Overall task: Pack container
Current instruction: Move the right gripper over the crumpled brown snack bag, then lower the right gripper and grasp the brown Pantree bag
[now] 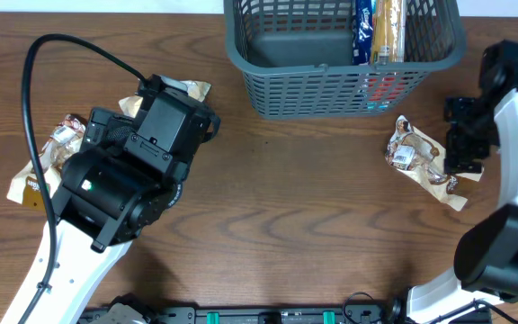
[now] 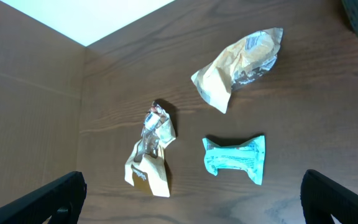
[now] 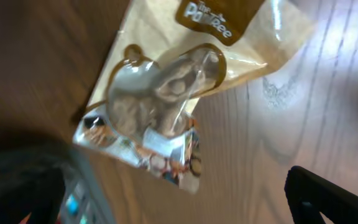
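Observation:
The dark grey-teal slotted basket [image 1: 331, 85] stands at the back centre and holds a blue, a tan and a red packet; a bit of its wall shows in the right wrist view [image 3: 82, 193]. My left gripper [image 2: 197, 208] is open and empty above a tan packet [image 2: 241, 62], a brown-and-clear packet [image 2: 151, 149] and a light blue packet [image 2: 236, 159]. In the overhead view the left arm [image 1: 165, 126] hides the blue one. My right gripper [image 3: 173, 199] is open and empty, close above a clear packet with a brown label [image 3: 166, 93], which lies in front of the basket's right end.
The wooden table [image 1: 286, 207] carries everything. A black cable [image 1: 39, 54] loops over the left arm. The brown-and-clear packet lies at the far left [image 1: 61, 139]; the tan packet peeks out beside the left arm [image 1: 194, 90]. The table's white edge shows at the back left [image 2: 92, 18].

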Controlling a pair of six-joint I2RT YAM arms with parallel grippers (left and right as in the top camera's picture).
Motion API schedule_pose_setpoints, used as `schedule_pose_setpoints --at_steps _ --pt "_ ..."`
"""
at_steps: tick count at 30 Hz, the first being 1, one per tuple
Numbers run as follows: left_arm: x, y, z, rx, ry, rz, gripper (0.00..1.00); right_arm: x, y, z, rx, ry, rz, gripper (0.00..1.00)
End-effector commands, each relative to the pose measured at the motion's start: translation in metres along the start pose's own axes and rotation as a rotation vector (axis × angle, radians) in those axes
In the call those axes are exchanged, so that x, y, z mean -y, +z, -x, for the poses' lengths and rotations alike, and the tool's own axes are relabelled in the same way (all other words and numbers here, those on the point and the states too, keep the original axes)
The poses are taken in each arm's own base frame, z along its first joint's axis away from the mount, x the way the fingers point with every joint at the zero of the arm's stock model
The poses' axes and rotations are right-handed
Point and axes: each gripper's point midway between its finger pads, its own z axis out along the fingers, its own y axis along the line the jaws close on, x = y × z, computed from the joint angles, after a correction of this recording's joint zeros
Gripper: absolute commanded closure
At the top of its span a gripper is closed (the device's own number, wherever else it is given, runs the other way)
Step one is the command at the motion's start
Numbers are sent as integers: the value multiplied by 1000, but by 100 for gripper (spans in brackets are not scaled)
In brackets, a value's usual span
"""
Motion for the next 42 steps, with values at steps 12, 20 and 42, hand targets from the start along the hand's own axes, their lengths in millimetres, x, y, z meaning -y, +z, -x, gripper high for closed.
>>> schedule_pose_setpoints --at_steps 12,20,42 --pt "-5 -2 3 7 -4 17 1 4 81 -6 -34 202 63 1" --pt "-5 -2 3 7 -4 17 1 10 98 -7 -34 320 67 1" --pt "-5 -2 2 4 -2 18 1 34 141 -7 -91 432 85 1"
